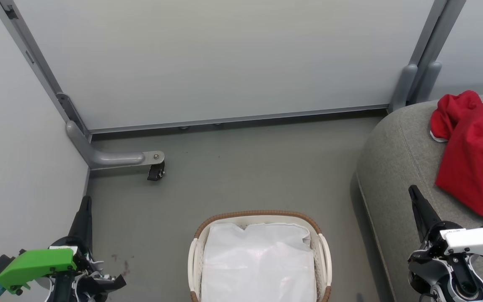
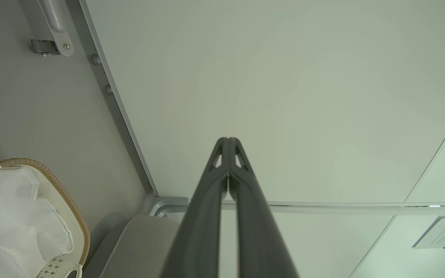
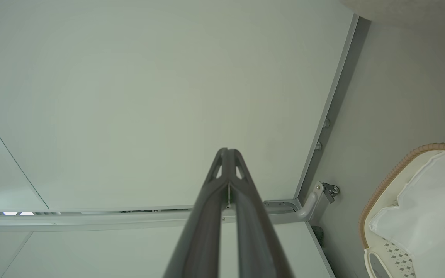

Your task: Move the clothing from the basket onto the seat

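**Operator:** Where is the clothing right now?

**Spotter:** Look to the right edge of your head view. The red clothing (image 1: 476, 159) lies heaped on the grey seat (image 1: 392, 167), and a white-trimmed fold shows at its upper left.

**Operator:** And the basket?

**Spotter:** The basket (image 1: 194, 260) stands on the floor (image 1: 245, 167) at bottom centre, well apart from the clothing. You can see its white liner (image 1: 258, 260) lying inside.

**Operator:** How do my jaws stand?

**Spotter:** Your left jaws are at the lower left of the head view. Their dark fingers (image 2: 207, 200) are pressed together on nothing and point toward the pale wall panel (image 1: 224, 58). Your right jaws are at the lower right, seen against the seat and near the clothing. They too are pressed together and empty.
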You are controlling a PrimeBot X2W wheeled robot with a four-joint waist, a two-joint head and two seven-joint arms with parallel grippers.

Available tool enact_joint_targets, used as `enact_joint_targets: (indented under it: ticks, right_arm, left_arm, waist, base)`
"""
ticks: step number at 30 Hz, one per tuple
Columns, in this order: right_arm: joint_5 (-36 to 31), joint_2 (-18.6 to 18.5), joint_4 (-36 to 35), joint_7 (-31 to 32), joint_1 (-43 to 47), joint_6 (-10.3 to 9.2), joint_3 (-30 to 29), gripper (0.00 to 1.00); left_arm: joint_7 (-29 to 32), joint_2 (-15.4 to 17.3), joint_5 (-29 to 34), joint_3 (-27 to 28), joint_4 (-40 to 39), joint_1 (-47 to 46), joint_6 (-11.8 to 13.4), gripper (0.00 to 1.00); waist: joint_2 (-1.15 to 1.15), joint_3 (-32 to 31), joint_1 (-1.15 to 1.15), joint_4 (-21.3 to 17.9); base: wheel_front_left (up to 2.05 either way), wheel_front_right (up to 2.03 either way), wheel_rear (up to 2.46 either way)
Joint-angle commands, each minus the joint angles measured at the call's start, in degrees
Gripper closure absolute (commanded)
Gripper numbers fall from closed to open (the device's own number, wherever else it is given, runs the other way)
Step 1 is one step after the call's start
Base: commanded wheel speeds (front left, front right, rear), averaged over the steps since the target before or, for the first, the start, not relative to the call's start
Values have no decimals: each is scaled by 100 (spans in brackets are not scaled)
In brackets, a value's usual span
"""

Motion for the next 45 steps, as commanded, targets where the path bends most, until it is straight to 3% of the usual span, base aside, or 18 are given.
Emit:
enact_joint_targets:
  ticks: [1, 45]
  right_arm:
    - [17, -34, -17, 9, 59, -3, -10, 100]
    - [18, -34, -17, 8, 59, -3, -9, 100]
  left_arm:
    - [25, 31, -17, 13, -7, -62, -35, 100]
    - [24, 31, -17, 12, -6, -61, -36, 100]
  waist:
    - [0, 0, 0, 0]
    - [0, 0, 0, 0]
  base:
    - [0, 0, 0]
    - [0, 0, 0]
